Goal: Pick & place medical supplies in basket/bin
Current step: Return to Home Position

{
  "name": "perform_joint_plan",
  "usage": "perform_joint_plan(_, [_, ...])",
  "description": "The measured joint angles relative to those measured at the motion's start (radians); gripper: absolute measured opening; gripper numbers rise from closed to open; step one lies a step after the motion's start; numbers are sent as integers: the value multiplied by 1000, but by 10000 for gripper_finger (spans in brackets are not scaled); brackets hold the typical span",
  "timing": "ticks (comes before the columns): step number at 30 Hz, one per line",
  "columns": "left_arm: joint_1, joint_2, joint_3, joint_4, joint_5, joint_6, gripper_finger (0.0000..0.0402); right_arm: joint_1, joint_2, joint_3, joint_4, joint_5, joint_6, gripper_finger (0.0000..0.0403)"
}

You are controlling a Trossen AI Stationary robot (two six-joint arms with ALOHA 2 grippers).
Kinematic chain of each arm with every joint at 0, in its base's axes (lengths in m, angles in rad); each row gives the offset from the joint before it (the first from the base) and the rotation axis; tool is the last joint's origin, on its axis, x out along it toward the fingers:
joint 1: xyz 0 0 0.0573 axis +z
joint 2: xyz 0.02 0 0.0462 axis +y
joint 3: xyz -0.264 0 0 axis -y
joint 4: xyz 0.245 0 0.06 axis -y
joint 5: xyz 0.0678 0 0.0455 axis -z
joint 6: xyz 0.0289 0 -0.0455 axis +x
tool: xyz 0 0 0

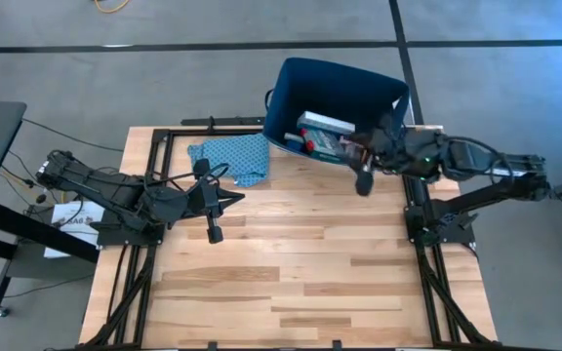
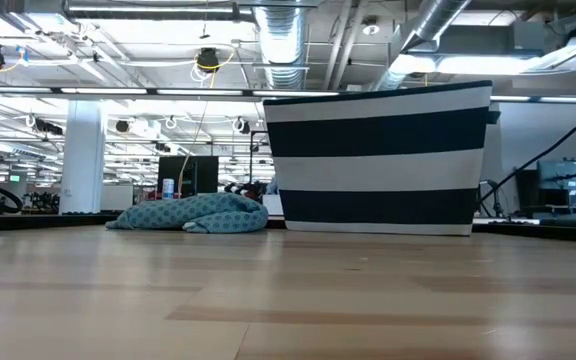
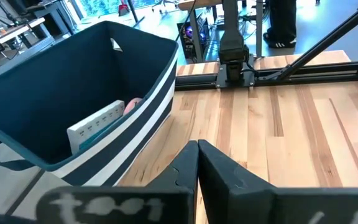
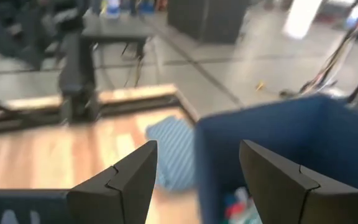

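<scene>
Closest to me is the wooden table (image 1: 291,283), with its light boards. A little farther, on the left side, my left arm is raised and bent, reaching in toward the middle. The left gripper (image 1: 236,198) points across the table. In the left wrist view its two dark fingers (image 3: 229,174) are pressed tight together.

Farther on, a teal cloth (image 1: 232,159) with a small pattern lies crumpled on the wood, just beside the bin. The bin (image 1: 379,86) is big, with rounded corners, and dark blue inside. In the low view its outside has wide navy and white stripes. It stands at the far end of the table, toward the right.

Inside the bin I see a white pill organiser (image 1: 325,123) with a row of little lids. A green and red packet (image 1: 323,146) lies just beside it. A pink piece (image 3: 133,104) peeks out behind the organiser.

My right arm comes in from the right side. The right gripper (image 1: 351,148) hangs over the bin's right part, above the supplies. Its fingers (image 4: 129,171) are spread well apart.
</scene>
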Motion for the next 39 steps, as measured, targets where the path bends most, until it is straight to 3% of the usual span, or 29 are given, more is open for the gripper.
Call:
perform_joint_plan(7, [0, 0, 0, 0, 0, 0, 0, 106, -60, 0, -194, 0, 155, 221])
perform_joint_plan(17, [0, 0, 0, 0, 0, 0, 0, 225, -164, -4, -232, 0, 146, 221])
perform_joint_plan(23, [0, 0, 0, 0, 0, 3, 0, 324, -280, -150, -181, 2, 200, 221])
perform_joint_plan(30, [0, -1, 0, 20, -13, 81, 0, 405, -415, -487, 150, 26, 204, 221])
perform_joint_plan(34, [-1, -22, -1, 8, -8, -72, 0, 434, -472, -684, 491, 24, 85, 221])
perform_joint_plan(39, [-19, -159, -1, -31, 112, -178, 0, 440, -496, -905, 847, -57, 17, 221])
